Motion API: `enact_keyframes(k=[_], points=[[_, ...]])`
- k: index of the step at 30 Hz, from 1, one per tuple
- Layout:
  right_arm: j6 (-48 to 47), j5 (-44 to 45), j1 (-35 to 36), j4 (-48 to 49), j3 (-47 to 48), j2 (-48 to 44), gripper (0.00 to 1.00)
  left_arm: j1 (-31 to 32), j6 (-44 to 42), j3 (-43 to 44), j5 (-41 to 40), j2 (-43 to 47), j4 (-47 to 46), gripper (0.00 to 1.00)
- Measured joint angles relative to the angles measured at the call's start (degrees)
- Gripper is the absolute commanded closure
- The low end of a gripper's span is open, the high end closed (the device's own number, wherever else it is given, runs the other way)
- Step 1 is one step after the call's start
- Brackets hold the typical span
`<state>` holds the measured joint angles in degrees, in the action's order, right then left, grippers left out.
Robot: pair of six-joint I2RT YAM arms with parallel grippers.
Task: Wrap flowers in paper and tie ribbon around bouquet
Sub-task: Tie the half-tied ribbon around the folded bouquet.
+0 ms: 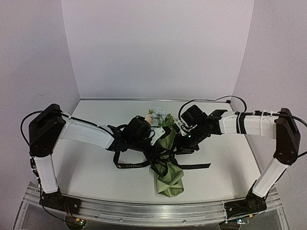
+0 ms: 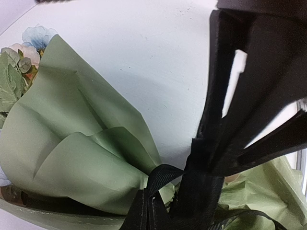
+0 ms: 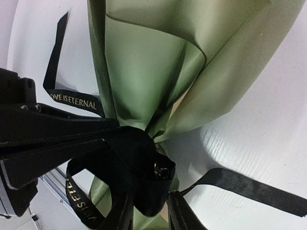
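The bouquet lies mid-table, its flowers (image 1: 157,116) at the far end and the olive-green paper (image 1: 170,179) tapering toward me. A black ribbon (image 1: 192,166) is bunched around its waist, tails trailing left and right. My left gripper (image 1: 157,145) comes in from the left; its wrist view shows it (image 2: 148,195) shut on a loop of ribbon (image 2: 165,175) beside the paper (image 2: 72,143), with flowers (image 2: 33,38) at the upper left. My right gripper (image 1: 178,143) meets it from the right. There my right gripper (image 3: 149,201) is open, with a ribbon fold (image 3: 144,158) loose between its fingers, under the paper (image 3: 153,62).
The white table (image 1: 96,167) is walled by pale panels at the back and both sides. An aluminium rail (image 1: 144,211) runs along the near edge between the arm bases. A lettered ribbon tail (image 3: 74,100) lies on the table left of the bouquet.
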<state>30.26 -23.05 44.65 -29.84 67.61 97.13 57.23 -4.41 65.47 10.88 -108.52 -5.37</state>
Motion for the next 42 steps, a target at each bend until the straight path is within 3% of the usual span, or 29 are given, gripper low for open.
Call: enact_keyframes(k=[2,7,20,29,42], points=[[-0.03,0.59,0.27,-0.14,-0.67,-1.64,0.60,-0.09,0.22,0.00,0.56,0.16,0.00,1.00],[-1.17,1.99,2.49,-2.49,-1.20,-5.34,0.56,-0.21,0.49,0.00,1.74,0.25,0.02,1.00],[-6.91,6.64,8.91,-12.93,1.67,-4.19,0.53,-0.59,0.64,-0.19,3.99,0.49,0.86,1.00],[-8.48,8.90,10.04,-11.33,2.00,-1.69,0.53,-1.13,0.90,-3.69,4.39,1.35,-0.61,1.00],[-12.48,11.10,11.16,-1.20,-1.72,-1.77,0.52,-1.77,0.37,-10.47,3.65,4.73,-8.42,0.99]])
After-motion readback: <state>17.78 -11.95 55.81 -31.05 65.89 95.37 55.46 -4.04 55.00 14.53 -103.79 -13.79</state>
